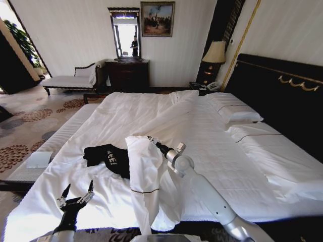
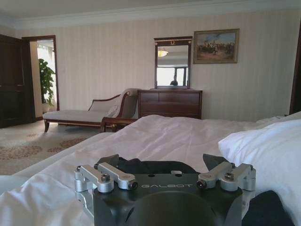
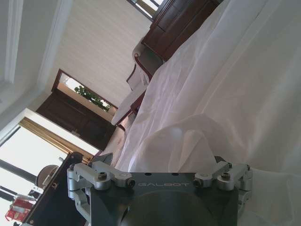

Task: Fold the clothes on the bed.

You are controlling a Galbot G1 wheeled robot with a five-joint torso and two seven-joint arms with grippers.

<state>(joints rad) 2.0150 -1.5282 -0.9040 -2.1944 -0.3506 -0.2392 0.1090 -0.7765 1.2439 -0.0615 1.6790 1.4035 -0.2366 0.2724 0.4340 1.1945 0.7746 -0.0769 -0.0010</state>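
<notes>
Right arm stretched over the bed (image 1: 282,151), duvet (image 1: 144,166) draped on it.
Right gripper (image 1: 150,139) open at top edge of duvet fold; left gripper (image 1: 76,194) spread wide, holding nothing, near black T-shirt (image 1: 108,157).

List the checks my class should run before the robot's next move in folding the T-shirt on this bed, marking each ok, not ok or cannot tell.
1. T-shirt in view on the bed: ok.
2. T-shirt lying flat: not ok, it is bunched.
3. T-shirt free of the duvet: not ok, a raised duvet fold hides one edge.
4. Left tool open and short of the T-shirt: ok.
5. Right tool at the duvet fold, hold secure: not ok, it is open.
</notes>
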